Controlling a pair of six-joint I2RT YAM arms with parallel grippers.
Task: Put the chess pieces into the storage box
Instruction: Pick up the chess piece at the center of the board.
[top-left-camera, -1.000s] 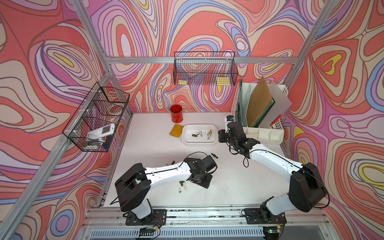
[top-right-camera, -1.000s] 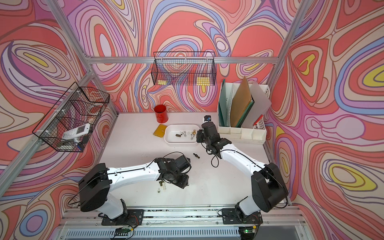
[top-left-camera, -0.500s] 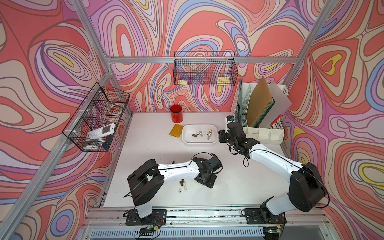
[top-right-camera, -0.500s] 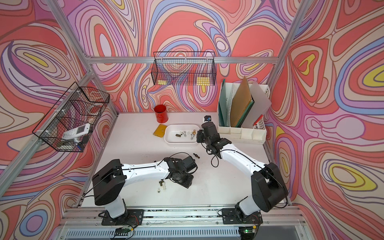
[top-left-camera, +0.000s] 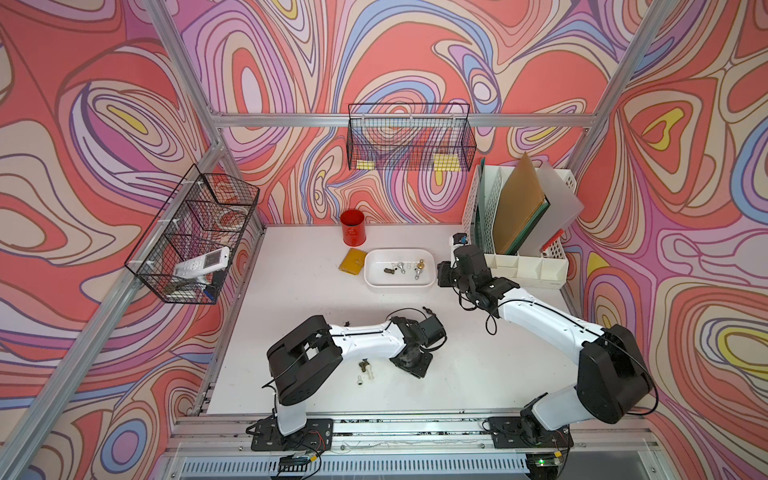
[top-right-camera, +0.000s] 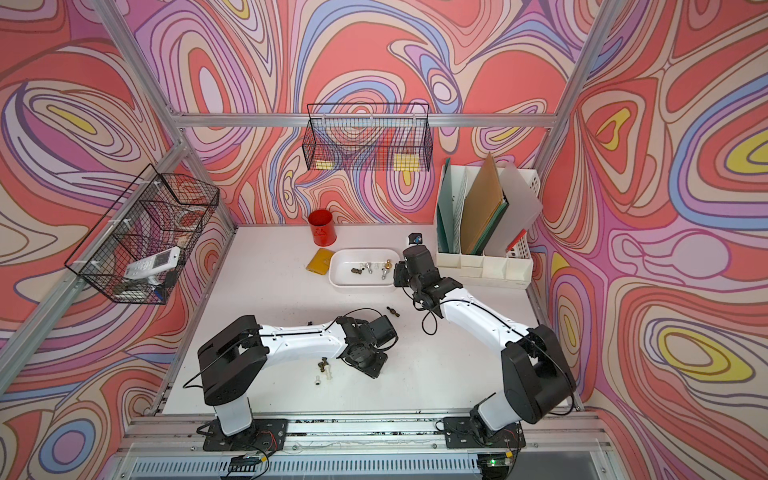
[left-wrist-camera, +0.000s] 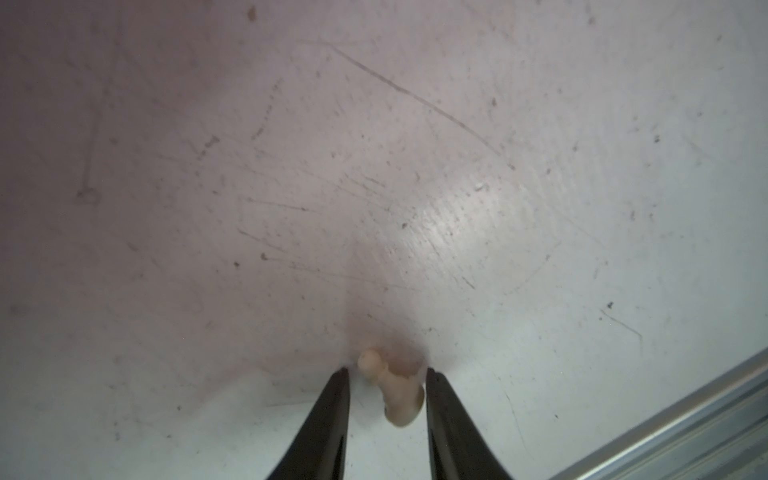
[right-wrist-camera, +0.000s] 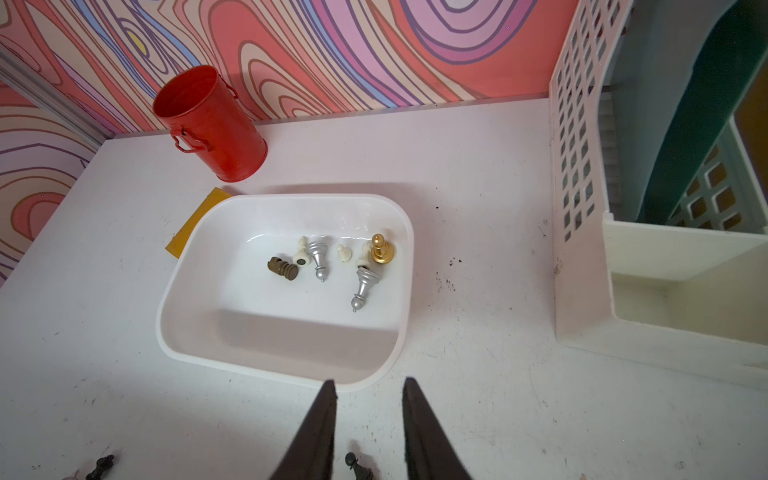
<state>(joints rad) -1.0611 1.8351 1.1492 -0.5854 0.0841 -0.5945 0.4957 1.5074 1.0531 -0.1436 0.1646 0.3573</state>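
The storage box (right-wrist-camera: 174, 299) is a shallow white tub in both top views (top-left-camera: 370, 272) (top-right-camera: 334, 272). Several chess pieces (right-wrist-camera: 318, 255) lie in it: silver, cream, a bronze one (right-wrist-camera: 282, 268) and a gold pawn (right-wrist-camera: 381, 249). My left gripper (left-wrist-camera: 387, 370) points down at the table, open, its fingers either side of a cream chess piece (left-wrist-camera: 395, 390) that lies flat. That piece is close to one finger and apart from the other. My right gripper (right-wrist-camera: 369, 388) hovers open and empty by the box's near corner. A black piece (right-wrist-camera: 358, 466) lies on the table below it.
Loose pieces lie by the left arm: a bronze one (top-left-camera: 365, 365) and two white (top-left-camera: 371, 377) (top-left-camera: 359, 379). A dark one (top-left-camera: 427, 310) lies mid-table. A red cup (top-left-camera: 353, 227) and yellow card (top-left-camera: 352, 261) sit beside the box, a white file organiser (top-left-camera: 519, 266) to its right.
The left arm's shoulder and elbow have swung right, folding the arm up behind its gripper, and its jaws have narrowed. The right arm has not moved.
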